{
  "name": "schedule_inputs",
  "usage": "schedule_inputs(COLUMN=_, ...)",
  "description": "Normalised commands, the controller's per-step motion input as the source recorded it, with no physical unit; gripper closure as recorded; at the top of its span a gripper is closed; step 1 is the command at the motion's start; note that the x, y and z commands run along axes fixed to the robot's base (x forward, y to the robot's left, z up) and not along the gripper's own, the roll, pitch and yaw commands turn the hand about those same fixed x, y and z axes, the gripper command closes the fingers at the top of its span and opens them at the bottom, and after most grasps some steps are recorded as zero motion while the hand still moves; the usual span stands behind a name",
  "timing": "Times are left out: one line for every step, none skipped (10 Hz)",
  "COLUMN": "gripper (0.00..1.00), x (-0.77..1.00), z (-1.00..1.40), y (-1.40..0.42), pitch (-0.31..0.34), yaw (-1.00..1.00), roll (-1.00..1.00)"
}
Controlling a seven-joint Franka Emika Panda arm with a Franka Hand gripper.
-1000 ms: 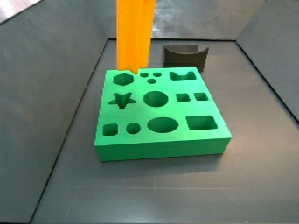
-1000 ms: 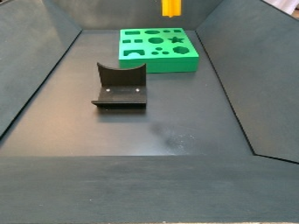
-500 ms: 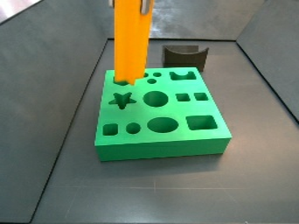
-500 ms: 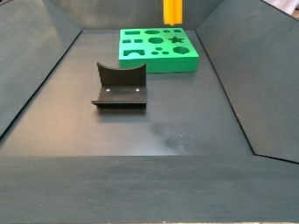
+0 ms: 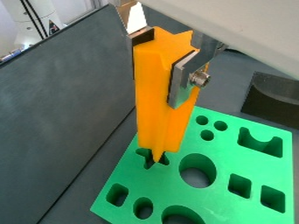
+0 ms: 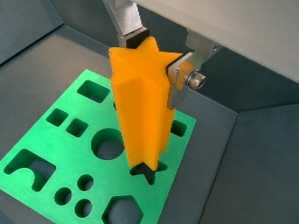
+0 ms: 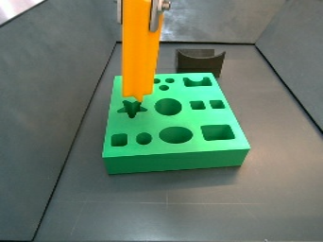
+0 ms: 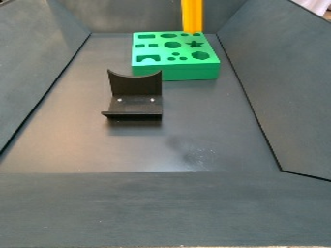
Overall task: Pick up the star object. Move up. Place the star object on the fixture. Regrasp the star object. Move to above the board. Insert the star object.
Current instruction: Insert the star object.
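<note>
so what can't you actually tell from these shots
- Whether the star object has entered the star hole: in both wrist views its lower end covers part of the hole in the board.
- The tool: both side views cut it off at the frame edge; only its fingers, shut on the star object, show in the wrist views.
- Star hole in a side view: partly hidden behind the bar.
- The fixture: its far side is hidden.

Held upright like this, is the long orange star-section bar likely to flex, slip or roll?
The orange star-section bar looks rigid: straight along its whole length. Its ridges probably stop rolling. The gripper clamps only its upper part, so the lower end at the green board might swing if nudged.
</note>
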Motion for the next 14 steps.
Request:
schedule_inputs(gripper=1.00, x=0.00, z=-0.21, y=0.00, pitch=0.000, yaw=-0.16, roll=0.02)
schedule_inputs(gripper=1.00, x=0.00, z=-0.24, y=0.00, pitch=0.000, yaw=-0.18, roll=0.00)
schedule_inputs(gripper=1.00, x=0.00, z=-0.19, y=0.00, pitch=0.003, yaw=-0.20, roll=0.00)
schedule_inputs(gripper=1.00, x=0.08, z=0.00, y=0.02, pitch=0.000, yaw=-0.08, roll=-0.05)
schedule_inputs(gripper=1.00, x=0.04, z=0.00, y=0.00, pitch=0.000, yaw=-0.07, roll=-0.01)
schedule_inputs(gripper=1.00, x=0.00, z=-0.09, y=0.00, pitch=0.041, yaw=-0.24, roll=0.00)
schedule_inputs(gripper=1.00, x=0.00, z=-0.03, y=0.00, pitch=0.014, yaw=-0.19, roll=0.00)
schedule_inputs(gripper=1.00, x=0.00, z=-0.01, y=0.00, pitch=0.000, yaw=-0.04, roll=0.00)
schedule_inputs(gripper=1.00, x=0.00, z=-0.20, y=0.00, pitch=0.000, yaw=-0.10, roll=0.00)
schedule_inputs(gripper=1.00, x=0.00, z=-0.26, y=0.00, pitch=0.000, yaw=-0.13, roll=0.00)
schedule_inputs(gripper=1.00, x=-0.01, z=-0.23, y=0.00, pitch=0.000, yaw=-0.10, roll=0.00)
schedule_inputs(gripper=1.00, x=0.00, z=-0.24, y=0.00, pitch=0.000, yaw=-0.08, roll=0.00)
schedule_inputs(gripper=1.00, x=0.00, z=-0.17, y=0.00, pitch=0.000, yaw=-0.08, roll=-0.01)
schedule_inputs(gripper=1.00, x=0.00, z=-0.13, y=0.00, pitch=0.000, yaw=-0.09, roll=0.00)
